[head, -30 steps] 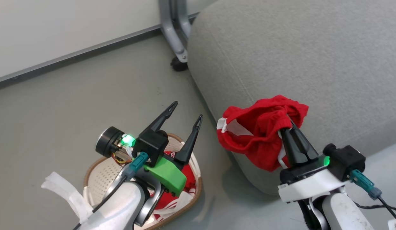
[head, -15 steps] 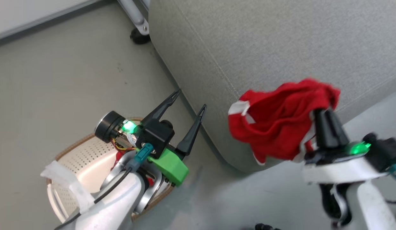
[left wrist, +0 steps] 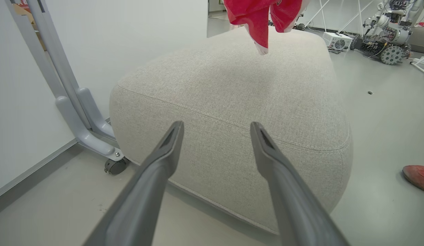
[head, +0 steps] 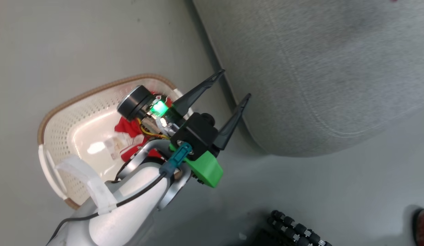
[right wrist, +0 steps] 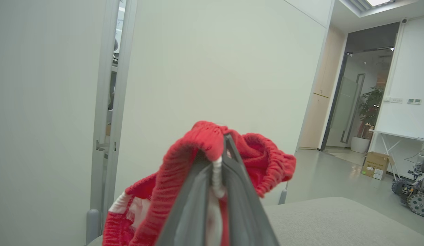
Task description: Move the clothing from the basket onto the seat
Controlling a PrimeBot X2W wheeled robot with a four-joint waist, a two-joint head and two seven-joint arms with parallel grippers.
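Note:
The cream perforated basket [head: 95, 89] with a brown rim stands on the floor beside the large grey seat [head: 317, 68]. A red garment [head: 128, 126] lies inside it, partly hidden by my left wrist. My left gripper [head: 235, 84] hovers open and empty above the basket's seat-side rim, pointing at the seat's side [left wrist: 232, 102]; the left wrist view shows it as the left gripper [left wrist: 217, 126]. My right gripper [right wrist: 225, 138] is shut on the waistband of another red garment [right wrist: 198, 143] with white trim. That garment [left wrist: 263, 17] hangs above the seat's top.
A grey metal frame leg [left wrist: 82, 112] on a caster [left wrist: 114, 165] stands by the wall left of the seat. A red shoe-like object [left wrist: 418, 176] lies on the floor at the right. A black ribbed part [head: 293, 229] is near the bottom of the head view.
The head camera has swung, so the whole picture shifted. My right gripper carried the red garment upward over the seat and left the head view. The left gripper stayed open.

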